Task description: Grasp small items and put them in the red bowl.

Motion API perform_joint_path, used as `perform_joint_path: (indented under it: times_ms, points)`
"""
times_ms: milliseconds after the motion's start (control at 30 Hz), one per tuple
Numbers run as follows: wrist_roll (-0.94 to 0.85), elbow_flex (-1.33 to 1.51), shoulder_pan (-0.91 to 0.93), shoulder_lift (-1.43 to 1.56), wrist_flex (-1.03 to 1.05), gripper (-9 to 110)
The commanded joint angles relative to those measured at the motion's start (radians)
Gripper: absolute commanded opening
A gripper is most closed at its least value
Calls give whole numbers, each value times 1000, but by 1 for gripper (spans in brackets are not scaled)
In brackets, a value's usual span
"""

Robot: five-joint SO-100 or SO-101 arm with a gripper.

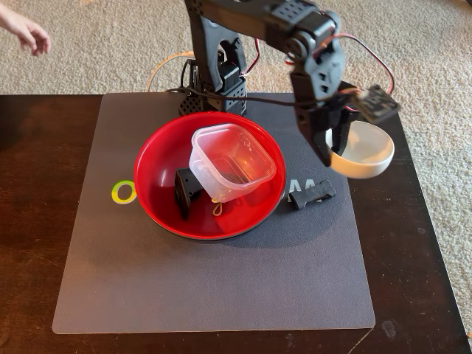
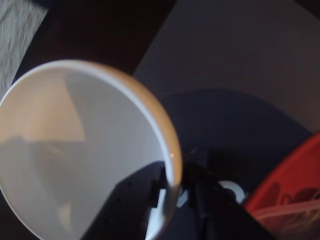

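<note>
My gripper [image 1: 335, 151] is shut on the rim of the small white round dish [image 1: 365, 151] and holds it above the mat, right of the red bowl [image 1: 158, 195]. In the wrist view the dish [image 2: 75, 155] fills the left, with its rim pinched between the fingers [image 2: 205, 195]; the red bowl's edge [image 2: 290, 175] shows at lower right. The clear square tub [image 1: 232, 161] and the black angular bracket [image 1: 186, 190] lie inside the bowl. A bit of yellow [image 1: 217, 209], perhaps the clip, shows under the tub. The short black ribbed piece [image 1: 311, 195] lies on the mat right of the bowl.
A grey mat [image 1: 214, 287] covers the dark table [image 1: 37, 221]. The arm's base [image 1: 214, 81] stands behind the bowl. A person's hand [image 1: 26, 31] is at the top left over the carpet. A yellow-green ring mark [image 1: 122, 193] on the mat shows left of the bowl.
</note>
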Motion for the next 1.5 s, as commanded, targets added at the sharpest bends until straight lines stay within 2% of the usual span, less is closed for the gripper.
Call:
perform_joint_path:
  times_ms: [0,100,267,400,567,767,833,933,1000,1167,1300,1467]
  points:
    - [-86,-77,133,126,-6,0]
    - [-184,-77,242,190,35,0]
    - [-383,-60,451,209,221,0]
    - [-508,44,618,218,272,0]
    - [-534,147,790,253,278,0]
    - [-492,175,905,301,316,0]
    - [-482,184,923,298,316,5]
    - [-477,186,922,304,316,21]
    - [-454,190,896,322,319,24]
    - [-466,150,793,359,330,26]
    - [-491,66,618,370,301,27]
    - [-502,-84,407,198,236,27]
